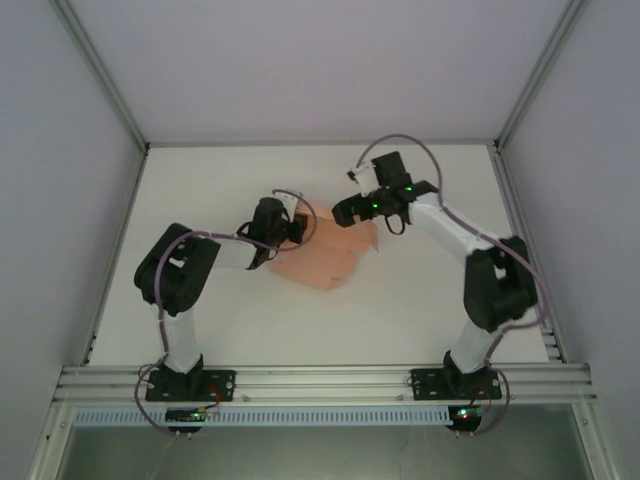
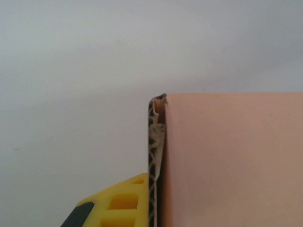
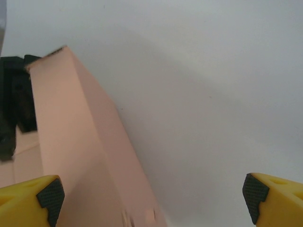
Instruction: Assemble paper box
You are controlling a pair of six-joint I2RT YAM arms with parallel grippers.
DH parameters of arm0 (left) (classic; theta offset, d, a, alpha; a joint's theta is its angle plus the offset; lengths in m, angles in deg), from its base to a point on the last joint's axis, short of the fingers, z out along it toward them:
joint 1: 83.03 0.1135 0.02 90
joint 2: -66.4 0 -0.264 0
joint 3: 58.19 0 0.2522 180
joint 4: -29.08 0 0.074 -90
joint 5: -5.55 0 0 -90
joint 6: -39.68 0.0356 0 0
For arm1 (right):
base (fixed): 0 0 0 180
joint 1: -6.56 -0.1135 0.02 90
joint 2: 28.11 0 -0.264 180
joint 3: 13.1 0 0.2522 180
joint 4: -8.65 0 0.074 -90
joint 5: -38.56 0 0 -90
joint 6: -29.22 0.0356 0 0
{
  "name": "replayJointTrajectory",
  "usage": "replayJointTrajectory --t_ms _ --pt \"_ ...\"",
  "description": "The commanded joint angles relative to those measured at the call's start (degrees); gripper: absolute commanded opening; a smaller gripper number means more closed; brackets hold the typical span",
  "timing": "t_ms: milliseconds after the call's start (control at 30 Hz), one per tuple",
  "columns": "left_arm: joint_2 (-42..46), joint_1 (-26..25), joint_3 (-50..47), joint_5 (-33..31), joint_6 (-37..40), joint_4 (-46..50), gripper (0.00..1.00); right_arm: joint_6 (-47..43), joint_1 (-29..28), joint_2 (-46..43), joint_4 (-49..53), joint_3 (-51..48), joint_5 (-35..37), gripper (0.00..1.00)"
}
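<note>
1 salmon-pink paper box (image 1: 335,258), 2 arms (image 1: 180,275), 2 pairs of fingers, left fingers (image 1: 298,225) and right fingers (image 1: 345,211), 1 table (image 1: 400,300)

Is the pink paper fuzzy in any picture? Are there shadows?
Top external view: even, soft light, no glare, the paper box small and slightly blurry. Left wrist view: its frayed edge is sharp, the yellow finger beside it blurrier. Right wrist view: a soft grey shadow runs diagonally across the table beside the box.
</note>
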Motion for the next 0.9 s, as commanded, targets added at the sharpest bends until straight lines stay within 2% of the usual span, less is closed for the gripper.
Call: replayJointTrajectory --t_ms 0,133,233,467,600,733,867 --pt "5.66 2.31 -0.56 4.74 -6.69 2.04 0.00 7.07 1.85 -9.13 0.03 -4.02 -2.65 0.99" --pt "8.51 4.26 -0.58 7.79 -12.56 5.51 0.00 8.45 1.97 -14.80 -0.63 -7.96 -0.53 0.99" --pt "10.75 4.23 -1.70 9.47 -12.35 5.24 0.00 11.04 0.66 -15.93 -2.05 -7.59 4.56 0.99" --pt "13.56 4.11 -3.11 4.17 -11.46 8.49 0.00 16.54 -0.69 -16.89 -11.67 -6.66 2.03 0.99" --pt "14.00 3.97 -3.45 3.83 -11.54 8.58 0.00 15.93 -2.59 -14.55 -11.99 -4.19 3.43 0.99" --pt "14.46 3.98 -2.53 3.66 -12.08 10.26 0.00 13.55 -4.57 -11.31 -6.80 -2.97 10.99 0.99" --pt "15.09 3.97 -2.47 3.11 -12.11 10.93 0.00 13.29 -5.44 -8.57 -7.12 -3.96 14.96 0.99"
